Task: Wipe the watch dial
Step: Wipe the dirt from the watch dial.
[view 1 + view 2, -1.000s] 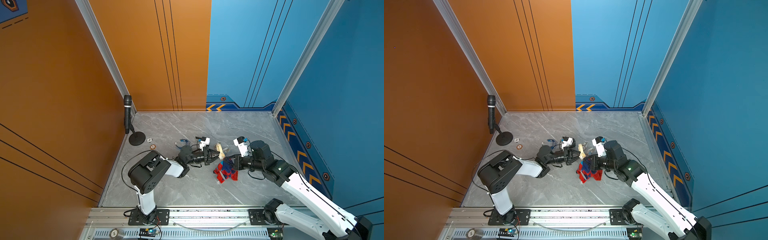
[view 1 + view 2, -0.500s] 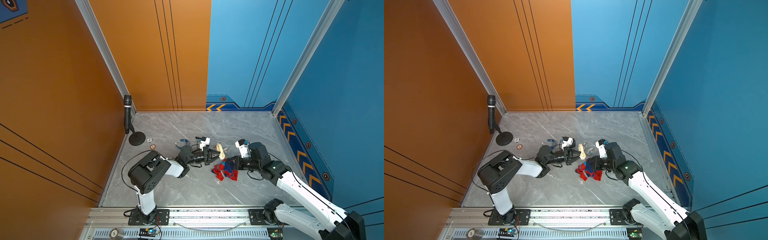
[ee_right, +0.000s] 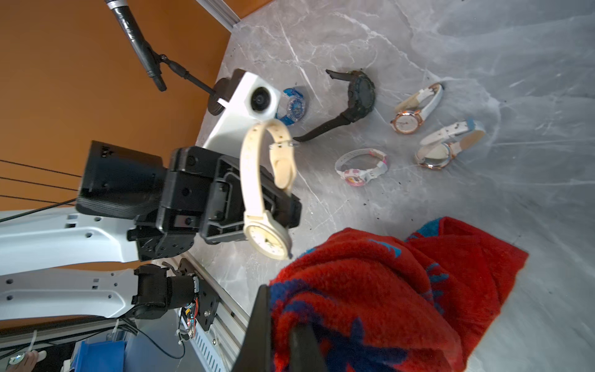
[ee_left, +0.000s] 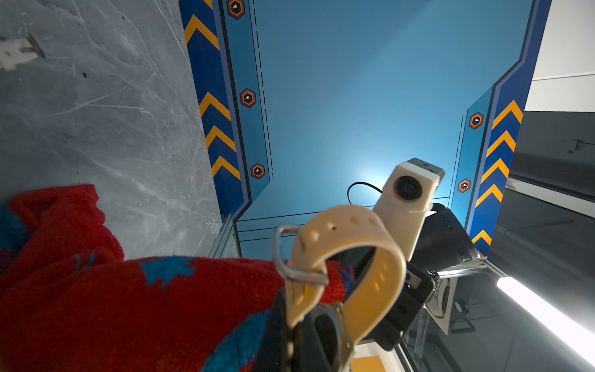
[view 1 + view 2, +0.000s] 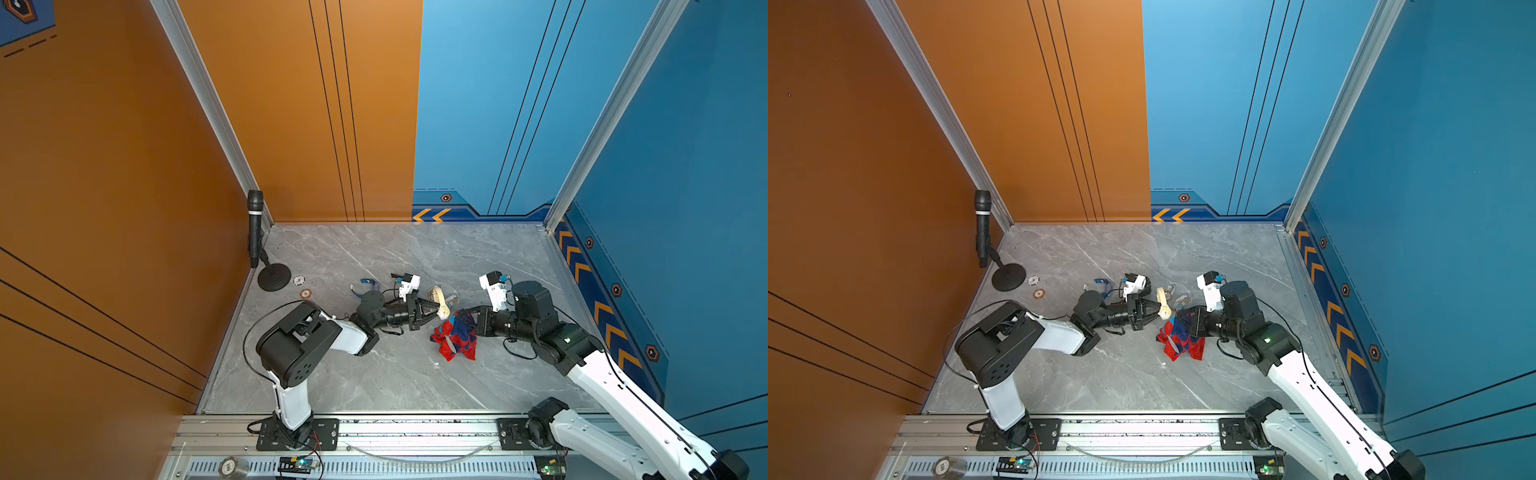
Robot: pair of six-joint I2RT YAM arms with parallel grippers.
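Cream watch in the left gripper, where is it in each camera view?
Top view: cream watch mid-table, beside the red and blue cloth.
Top view: same spot.
Left wrist: lower middle, strap looped.
Right wrist: centre, dial facing the camera.
Shared landmark: the red and blue cloth, in all four.

A black microphone (image 5: 255,224) stands at the grey marble bench's (image 5: 374,382) corner, two small discs (image 5: 298,281) near its base. Farther in lie a black watch (image 3: 360,93), a blue watch (image 3: 294,108), a pink-and-white watch (image 3: 357,172) and two rose-gold watches (image 3: 406,121).
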